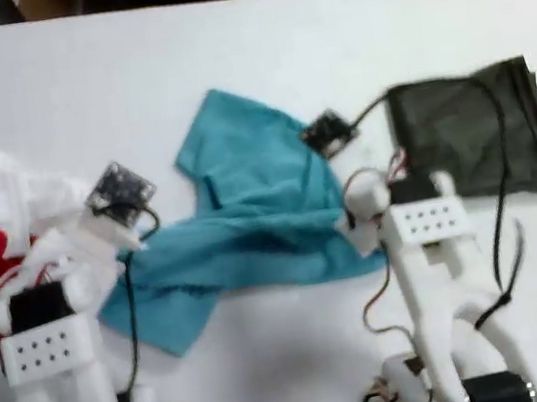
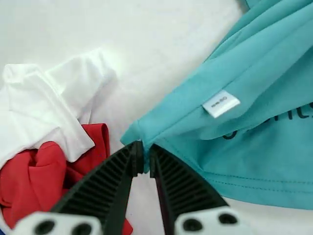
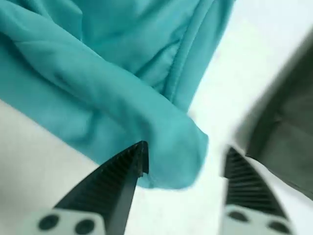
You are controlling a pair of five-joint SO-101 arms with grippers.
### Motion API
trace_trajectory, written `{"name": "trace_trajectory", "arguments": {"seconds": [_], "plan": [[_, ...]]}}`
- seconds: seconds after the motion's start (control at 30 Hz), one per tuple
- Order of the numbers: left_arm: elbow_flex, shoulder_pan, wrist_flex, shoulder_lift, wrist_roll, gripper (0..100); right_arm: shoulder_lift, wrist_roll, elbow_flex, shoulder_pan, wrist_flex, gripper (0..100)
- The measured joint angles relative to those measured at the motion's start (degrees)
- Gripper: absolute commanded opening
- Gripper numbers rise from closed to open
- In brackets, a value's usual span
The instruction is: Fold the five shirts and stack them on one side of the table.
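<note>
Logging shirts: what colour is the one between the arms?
Teal shirt, best in the high view.

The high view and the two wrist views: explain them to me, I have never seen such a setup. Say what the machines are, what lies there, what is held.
Two small white robot arms sit side by side at a white table. The high view looks down from a fixed camera; the other two come from a camera on each arm's wrist. A teal shirt lies crumpled in the middle, a folded dark shirt beside the right arm, and a white shirt partly over a red shirt by the left arm. The left gripper pinches the teal shirt's edge; the right gripper is open around a fold of it.
</note>
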Motion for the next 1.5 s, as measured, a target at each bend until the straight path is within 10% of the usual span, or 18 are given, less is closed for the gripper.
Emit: {"name": "trace_trajectory", "arguments": {"seconds": [0.23, 0.97, 1.5], "plan": [[0.0, -0.1, -0.4, 0.0, 0.0, 3, -1.8, 1.8, -10.4, 4.2, 15.7, 34.8], [0.1, -0.1, -0.4, 0.0, -0.2, 3, 19.3, 4.1, -9.1, 4.3, -13.1, 15.5], [0.3, -0.4, -0.4, 0.0, -0.2, 3, 30.0, 2.8, -32.5, 6.6, 15.1, 15.2]]}}
